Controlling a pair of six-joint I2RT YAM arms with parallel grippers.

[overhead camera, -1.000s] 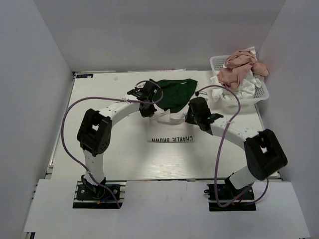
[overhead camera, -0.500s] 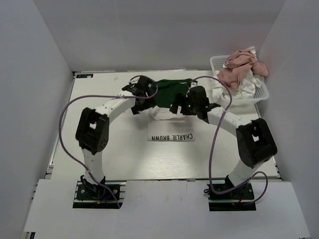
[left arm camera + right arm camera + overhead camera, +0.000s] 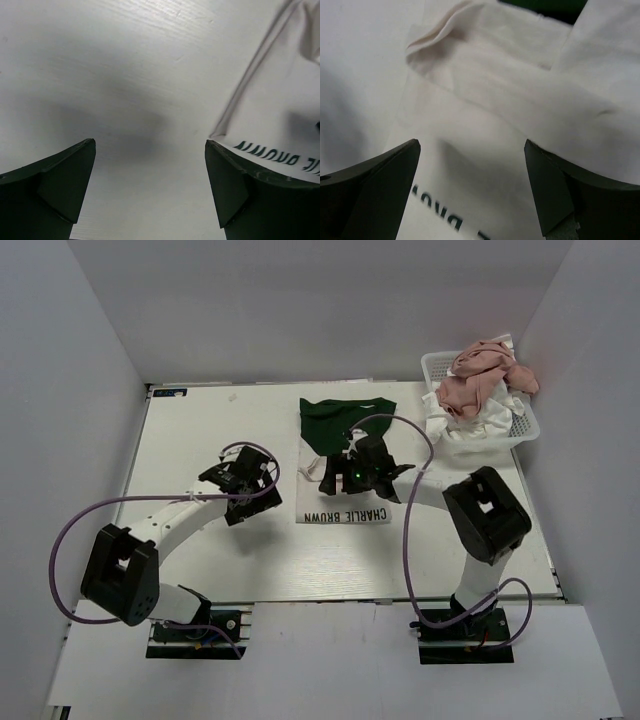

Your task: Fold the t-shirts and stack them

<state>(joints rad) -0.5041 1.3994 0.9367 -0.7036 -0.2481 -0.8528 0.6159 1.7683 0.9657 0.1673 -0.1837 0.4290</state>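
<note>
T-shirt (image 3: pixel 490 125) fills gap between right gripper (image 3: pixel 471 143) jaws (wide, empty); left gripper (image 3: pixel 150 144), likewise wide and empty, has only its corner beside one jaw.

White t-shirt (image 3: pixel 335 502), dark green end, dark lettering, pink shirts (image 3: pixel 478 380), white basket (image 3: pixel 527 426), perhaps latticed

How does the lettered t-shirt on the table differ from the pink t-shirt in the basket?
The lettered t-shirt lies flat on the table; the pink t-shirt sits crumpled in the basket. The lettered t-shirt is white and dark green with print; the pink t-shirt is plain. Both are soft cloth.
</note>
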